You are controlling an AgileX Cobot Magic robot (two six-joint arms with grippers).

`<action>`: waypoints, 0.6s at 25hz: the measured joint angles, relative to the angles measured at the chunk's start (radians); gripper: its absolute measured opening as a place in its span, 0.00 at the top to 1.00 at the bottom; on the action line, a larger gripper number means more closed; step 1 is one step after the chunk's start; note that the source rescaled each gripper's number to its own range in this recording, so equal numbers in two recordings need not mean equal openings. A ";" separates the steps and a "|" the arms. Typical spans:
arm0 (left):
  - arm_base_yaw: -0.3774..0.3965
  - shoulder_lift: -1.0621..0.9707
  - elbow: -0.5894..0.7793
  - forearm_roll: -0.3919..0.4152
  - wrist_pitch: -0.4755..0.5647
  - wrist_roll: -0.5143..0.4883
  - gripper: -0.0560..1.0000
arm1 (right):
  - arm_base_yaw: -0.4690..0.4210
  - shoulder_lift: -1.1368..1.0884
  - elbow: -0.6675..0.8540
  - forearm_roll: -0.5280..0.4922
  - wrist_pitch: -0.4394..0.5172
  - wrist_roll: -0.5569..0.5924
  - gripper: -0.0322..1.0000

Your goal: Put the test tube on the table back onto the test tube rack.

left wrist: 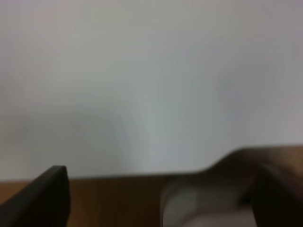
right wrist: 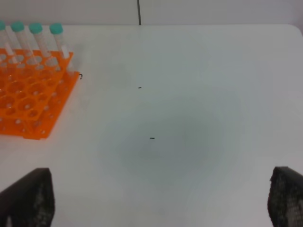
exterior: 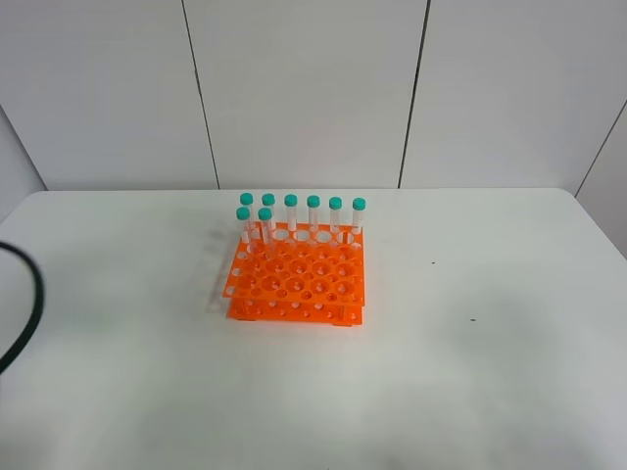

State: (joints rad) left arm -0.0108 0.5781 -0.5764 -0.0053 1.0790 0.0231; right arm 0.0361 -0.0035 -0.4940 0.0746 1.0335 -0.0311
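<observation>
The orange test tube rack [exterior: 296, 284] stands mid-table on the white table [exterior: 470, 372]. Several teal-capped tubes [exterior: 313, 211] stand upright in its back row, and two more [exterior: 265, 223] stand in the row in front, at the left. No test tube lies on the table in any view. The rack [right wrist: 28, 94] and some tubes [right wrist: 56, 35] also show in the right wrist view. My right gripper [right wrist: 158, 201] is open and empty, well apart from the rack. My left gripper [left wrist: 161, 198] is open and empty over the table edge; its view is blurred.
A black cable [exterior: 29, 304] loops in at the left edge of the exterior view. Small dark specks [right wrist: 152, 138] mark the tabletop right of the rack. Neither arm shows in the exterior view. White wall panels stand behind the table.
</observation>
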 joint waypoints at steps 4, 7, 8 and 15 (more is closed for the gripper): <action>0.000 -0.311 0.074 0.000 -0.026 0.000 0.00 | 0.000 0.000 0.000 0.000 0.000 0.000 0.00; 0.000 -0.498 0.082 0.000 -0.026 0.000 0.00 | 0.000 0.000 0.000 0.000 0.000 0.000 0.00; 0.000 -0.537 0.083 -0.001 -0.026 0.000 0.00 | 0.000 0.000 0.000 0.000 0.000 0.000 0.00; 0.000 -0.580 0.083 -0.001 -0.024 0.000 0.00 | 0.000 0.000 0.000 0.001 0.000 0.000 0.00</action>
State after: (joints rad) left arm -0.0108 -0.0016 -0.4939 -0.0062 1.0550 0.0231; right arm 0.0361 -0.0035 -0.4940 0.0755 1.0335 -0.0311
